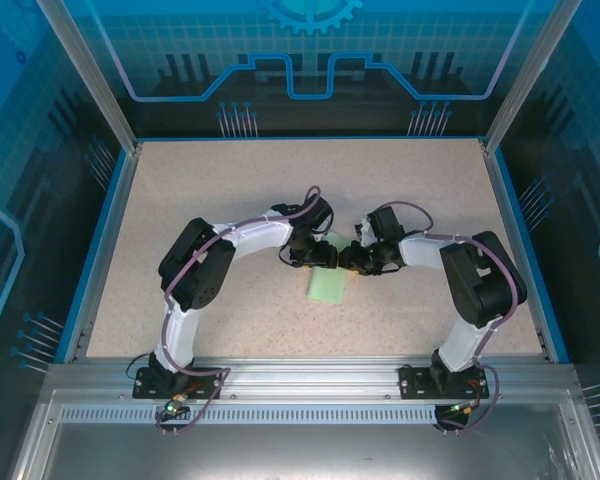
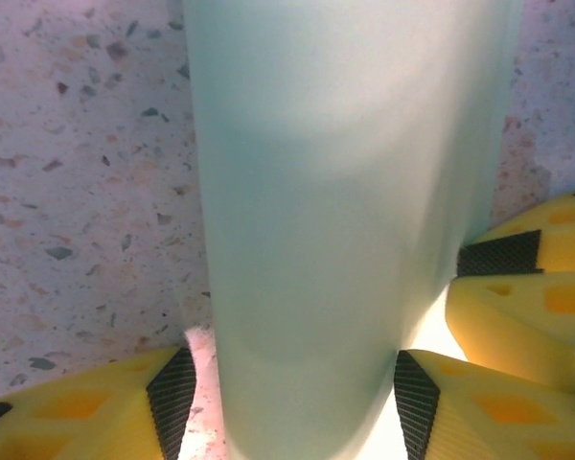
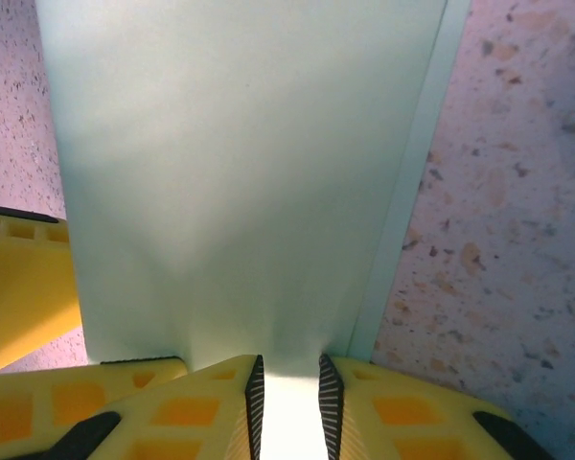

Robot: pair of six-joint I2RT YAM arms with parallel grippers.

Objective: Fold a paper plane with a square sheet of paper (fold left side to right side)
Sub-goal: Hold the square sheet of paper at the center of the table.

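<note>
The square sheet of paper [image 1: 329, 286] is pale mint-green and lies mid-table as a narrow rectangle, folded over on itself. In the left wrist view the sheet of paper [image 2: 345, 192] bulges up in a rounded loop between my left gripper's [image 2: 292, 407] wide-apart pads; a strip of table shows beside the left pad. My right gripper [image 3: 287, 402] has its jaws close together on the middle of the sheet of paper [image 3: 240, 172], which puckers between the pads. A lower layer's edge [image 3: 407, 230] peeks out on the right. Both grippers meet above the sheet's middle, left gripper [image 1: 320, 256], right gripper [image 1: 348, 262].
The speckled beige tabletop [image 1: 200, 200] is fenced by blue side rails and clear walls. The right gripper's yellow fingers [image 2: 517, 287] crowd the sheet's right edge in the left wrist view.
</note>
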